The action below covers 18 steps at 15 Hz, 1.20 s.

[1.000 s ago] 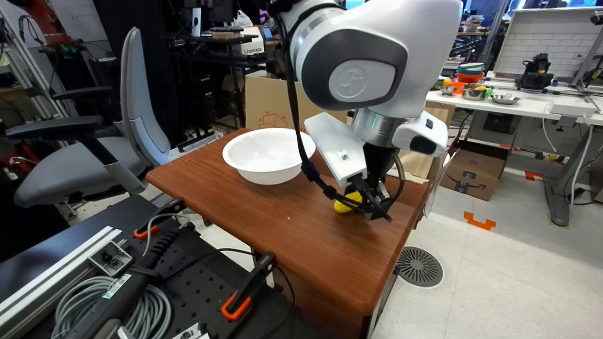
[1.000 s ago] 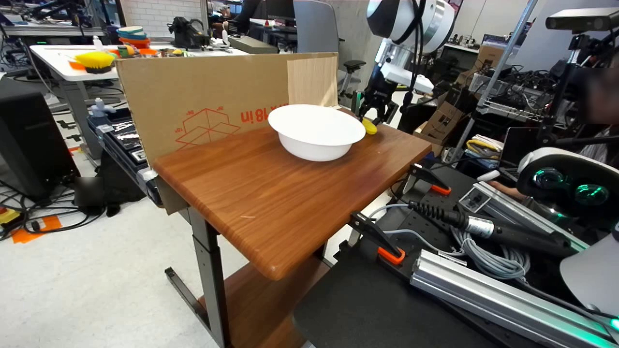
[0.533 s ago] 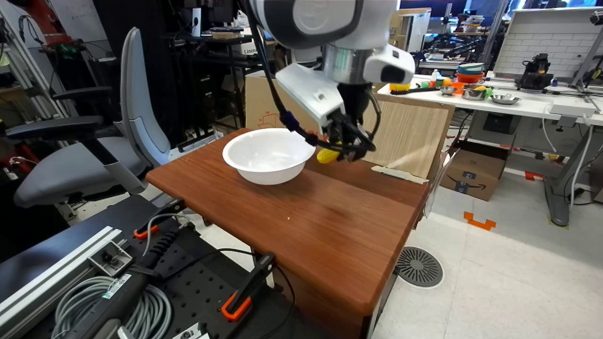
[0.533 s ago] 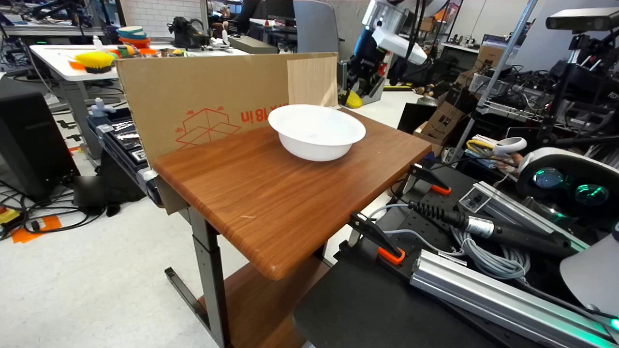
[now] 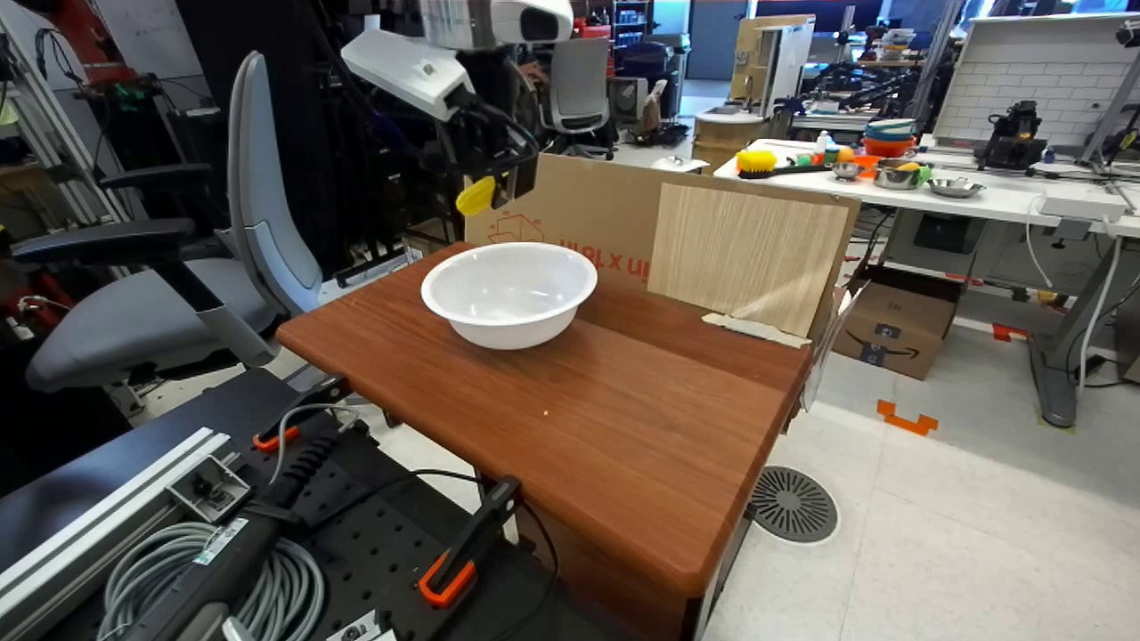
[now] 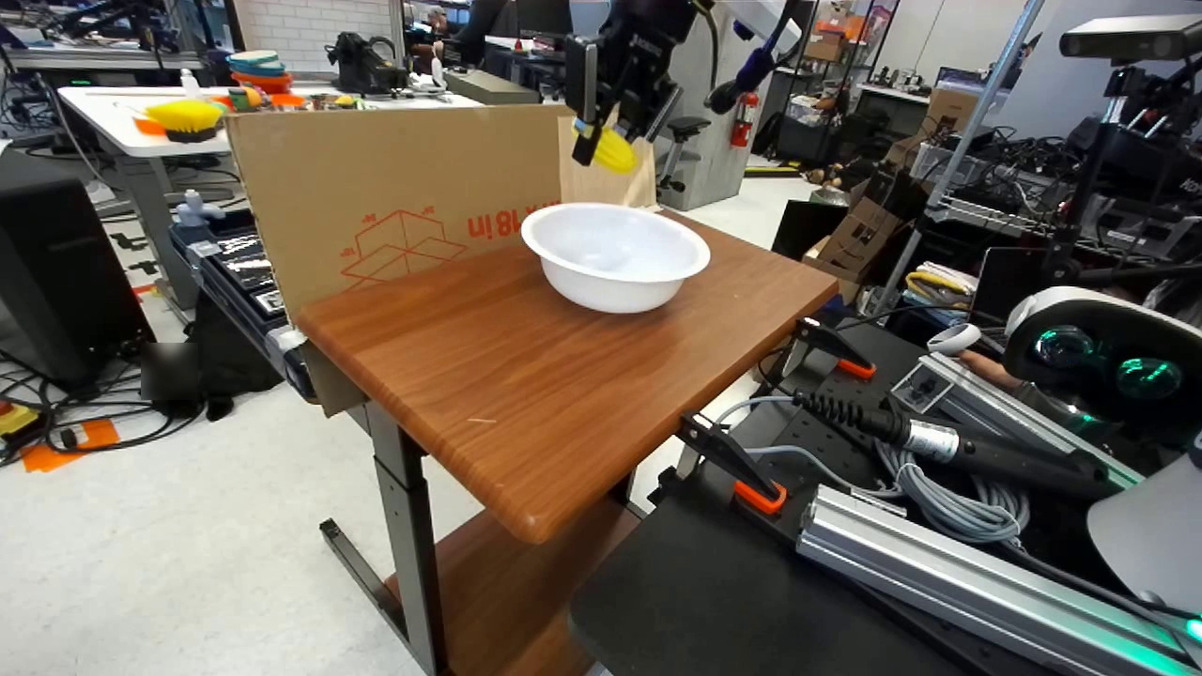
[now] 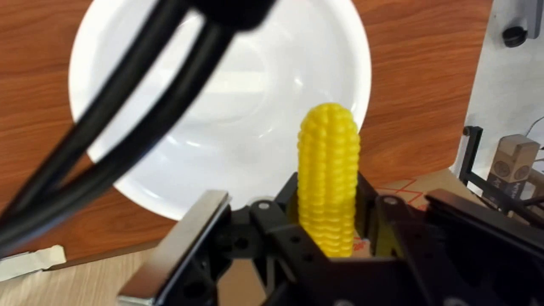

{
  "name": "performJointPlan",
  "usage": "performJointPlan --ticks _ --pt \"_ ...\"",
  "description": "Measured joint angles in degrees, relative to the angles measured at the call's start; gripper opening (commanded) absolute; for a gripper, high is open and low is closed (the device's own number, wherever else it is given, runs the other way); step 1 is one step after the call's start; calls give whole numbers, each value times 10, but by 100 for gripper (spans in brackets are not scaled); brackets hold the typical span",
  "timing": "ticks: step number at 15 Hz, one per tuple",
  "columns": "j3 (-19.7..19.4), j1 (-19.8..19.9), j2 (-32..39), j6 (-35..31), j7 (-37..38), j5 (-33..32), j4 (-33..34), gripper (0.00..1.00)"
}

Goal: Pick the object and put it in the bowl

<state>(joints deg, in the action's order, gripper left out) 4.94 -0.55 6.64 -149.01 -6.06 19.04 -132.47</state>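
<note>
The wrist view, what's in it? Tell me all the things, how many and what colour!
Tabletop: 1, reddish brown, across the background
Bowl: 1, white, on the tabletop
Corn-shaped thing: 1, yellow, right of centre, partly in front of the bowl
Cardboard: 1, tan with red lines, lower right
Wood-grain panel: 1, pale tan, bottom left
Torn strip: 1, cream, bottom left
Floor: 1 patch, pale grey, right
Box: 1, brown and black, lower right
Dark bars: at least 2, black, lower right
Round thing: 1, black, upper right, beside a grey bar
Robot cables: 2 strands, black, left side, crossing in front of the bowl
Gripper: 1, mostly black, bottom, closed on the corn-shaped thing
</note>
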Motion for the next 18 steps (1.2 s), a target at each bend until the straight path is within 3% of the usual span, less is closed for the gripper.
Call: performJointPlan --ticks 7,12,13,15,18 --pt "-33 8 34 0 36 -1 -18 7" --pt "-45 24 75 -6 19 -2 -20 7" --pt "-45 24 85 -7 18 -5 -16 54" --pt "-45 24 101 -7 18 -12 -5 60" --pt "-44 24 116 -7 18 -19 11 83"
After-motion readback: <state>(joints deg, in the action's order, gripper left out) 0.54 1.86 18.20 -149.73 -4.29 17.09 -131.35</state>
